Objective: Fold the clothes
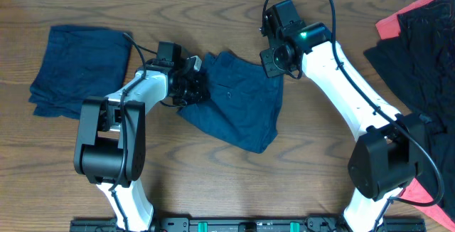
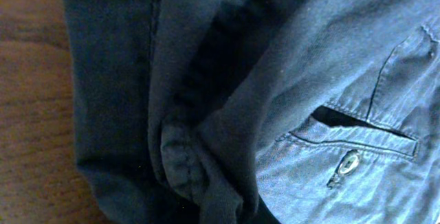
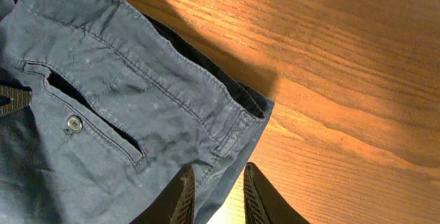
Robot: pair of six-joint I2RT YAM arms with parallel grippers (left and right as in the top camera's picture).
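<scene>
Brown wooden table (image 1: 213,186), grain running left-right.

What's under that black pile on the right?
Red cloth pokes out from under the black pile at its far edge and again at its near edge. The rest is covered, so one piece or two, I cannot tell.

left tool (image 1: 196,84) shut, right tool (image 3: 218,183) parted
</scene>
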